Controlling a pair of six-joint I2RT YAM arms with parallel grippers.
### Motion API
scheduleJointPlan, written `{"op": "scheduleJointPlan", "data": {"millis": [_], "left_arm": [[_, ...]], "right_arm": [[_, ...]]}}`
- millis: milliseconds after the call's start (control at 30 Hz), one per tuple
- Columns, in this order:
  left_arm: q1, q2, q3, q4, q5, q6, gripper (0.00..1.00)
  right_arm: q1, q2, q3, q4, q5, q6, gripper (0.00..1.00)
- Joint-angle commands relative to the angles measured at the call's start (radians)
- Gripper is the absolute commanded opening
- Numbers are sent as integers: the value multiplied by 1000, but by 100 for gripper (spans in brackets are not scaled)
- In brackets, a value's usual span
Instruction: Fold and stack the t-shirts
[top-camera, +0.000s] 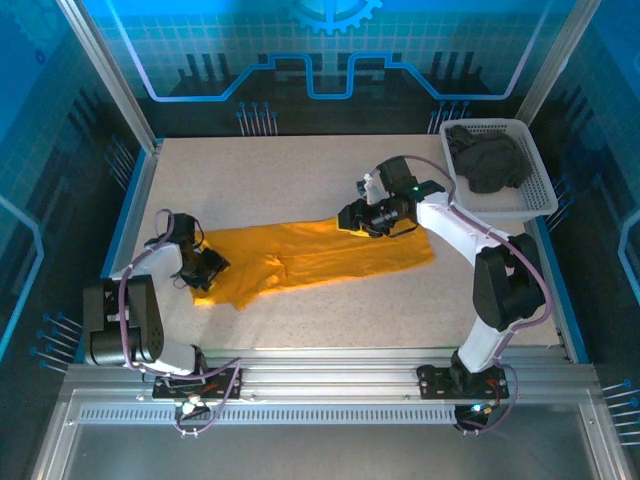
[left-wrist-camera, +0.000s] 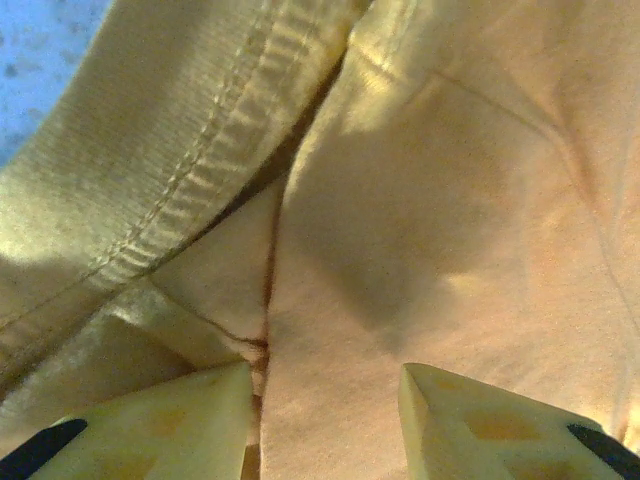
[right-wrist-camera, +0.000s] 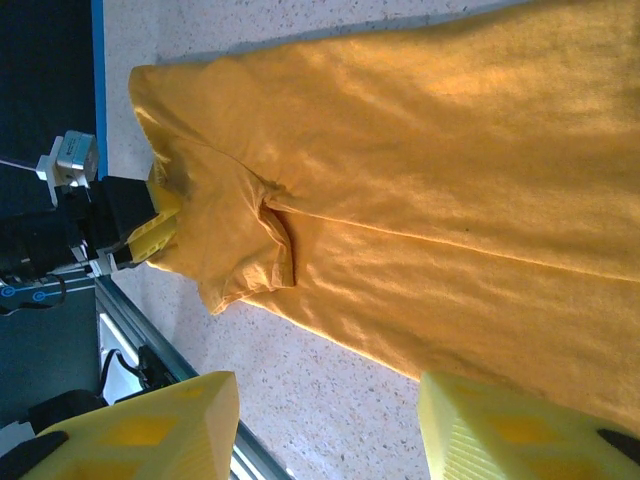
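Observation:
The mustard-orange t-shirt (top-camera: 320, 255) lies spread in a long band across the middle of the table. My left gripper (top-camera: 208, 270) is down at its left end, open, with the fingers apart just over the cloth (left-wrist-camera: 450, 200) next to a stitched hem (left-wrist-camera: 190, 180). My right gripper (top-camera: 348, 216) hovers open over the shirt's far edge. Its wrist view looks down on the shirt (right-wrist-camera: 450, 180), a folded sleeve (right-wrist-camera: 250, 250) and bare table between the jaws. The charcoal grey t-shirt (top-camera: 488, 160) lies crumpled in the basket.
The white lattice basket (top-camera: 485, 124) stands at the table's back right corner, close to the right arm. Blue rails edge the table left and right, and an aluminium frame runs along the front. The left gripper's body (right-wrist-camera: 125, 225) is in the right wrist view.

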Motion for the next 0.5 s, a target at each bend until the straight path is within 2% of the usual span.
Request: {"op": "scheduleJointPlan", "data": {"millis": [0, 233, 467], "left_arm": [[6, 8, -14, 60, 8, 25, 44], [5, -38, -6, 48, 46, 8, 35], [-4, -33, 22, -5, 81, 36, 6]], "right_arm": [[11, -15, -5, 8, -21, 9, 52], [13, 1, 12, 4, -14, 10, 52], [12, 26, 27, -19, 5, 11, 50]]}}
